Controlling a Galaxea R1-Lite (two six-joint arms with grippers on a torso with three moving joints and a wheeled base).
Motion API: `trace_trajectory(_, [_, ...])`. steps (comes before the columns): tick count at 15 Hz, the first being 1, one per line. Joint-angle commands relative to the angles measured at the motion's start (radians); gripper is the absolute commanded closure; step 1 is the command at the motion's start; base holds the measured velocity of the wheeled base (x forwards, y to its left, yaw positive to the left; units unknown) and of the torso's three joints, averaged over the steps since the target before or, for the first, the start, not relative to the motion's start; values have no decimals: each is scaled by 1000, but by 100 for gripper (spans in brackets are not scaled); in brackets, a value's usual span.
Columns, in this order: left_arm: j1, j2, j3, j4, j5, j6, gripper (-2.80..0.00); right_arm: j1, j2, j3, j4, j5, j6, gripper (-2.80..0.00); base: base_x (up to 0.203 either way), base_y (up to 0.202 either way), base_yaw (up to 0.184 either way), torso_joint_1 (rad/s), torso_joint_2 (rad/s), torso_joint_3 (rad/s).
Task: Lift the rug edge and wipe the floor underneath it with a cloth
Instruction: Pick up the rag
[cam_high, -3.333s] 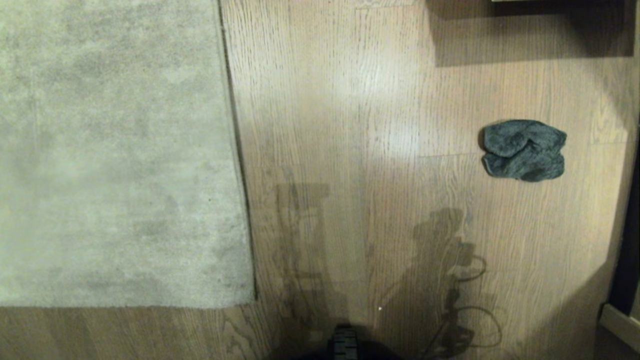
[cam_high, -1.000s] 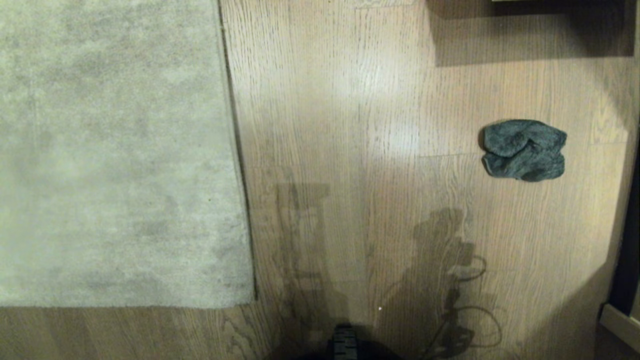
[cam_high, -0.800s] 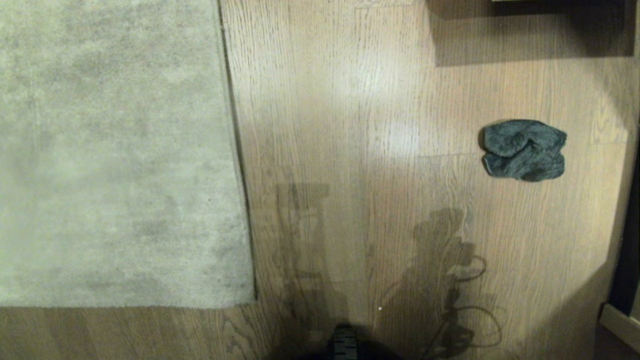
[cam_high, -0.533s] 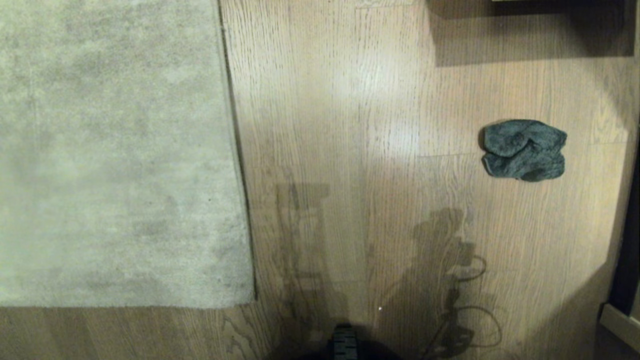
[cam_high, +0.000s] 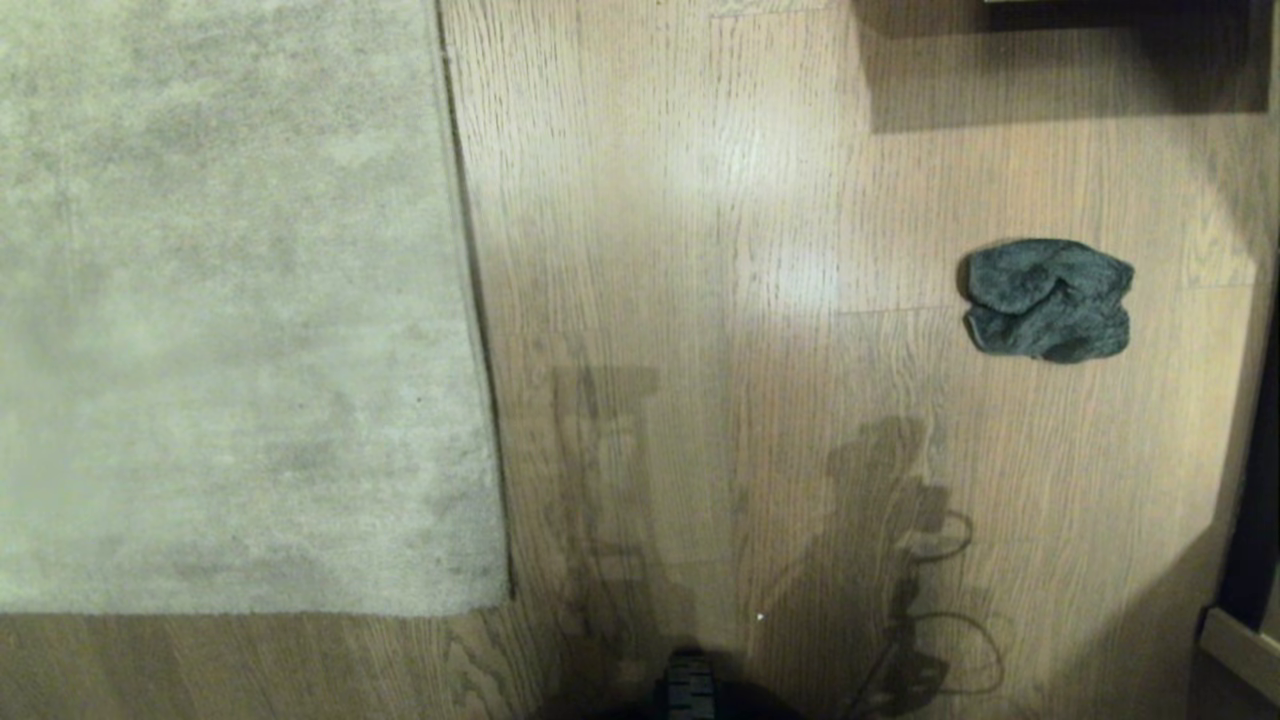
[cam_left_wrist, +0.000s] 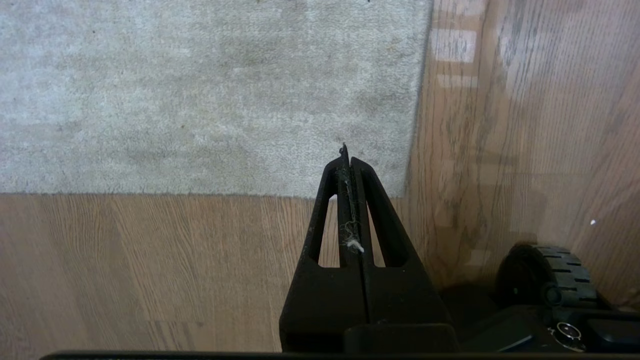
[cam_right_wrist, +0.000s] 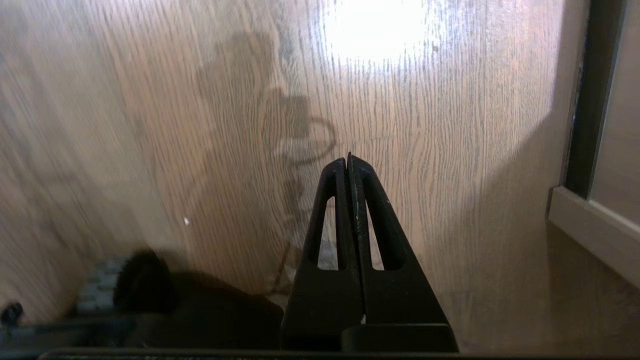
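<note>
Rug (cam_high: 230, 300) lies flat on the floor (cam_high: 700, 250), its near right corner just ahead of the left gripper (cam_left_wrist: 346, 155), which hangs above that corner with jaws pressed together and nothing in them bar a wisp of lint. Cloth (cam_high: 1048, 298) sits bunched on bare planks well apart from the rug, near the floor's right side; it does not show in the right wrist view. Right gripper (cam_right_wrist: 348, 162) is likewise closed and empty, above bare floor beside a pale skirting (cam_right_wrist: 590, 225).

Nothing is lifted or wiped yet. Likely trouble: the rug's thin edge hugs the planks, so closed or late-opening jaws may skate over the pile and pinch only fibres. A loose bunched cloth may be caught by one fold and trail. Lifting too little would leave the cloth snagging on the trim.
</note>
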Motion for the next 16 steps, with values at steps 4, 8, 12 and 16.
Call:
trace_trajectory(4, [0,0,0,-1,0,-1,0,1,86,-51,4,56,-29,0,0,0,0,0,0,0])
trace_trajectory(8, [0,0,0,-1,0,-1,0,31,289,-159,-20,77,0,0,0,0,0,0,0,0])
trace_trajectory(12, [0,0,0,0,0,-1,0,47,515,-184,-185,81,3,0,0,0,0,0,0,0])
trace_trajectory(16, [0,0,0,-1,0,-1,0,48,838,-189,-484,83,2,0,0,0,0,0,0,0])
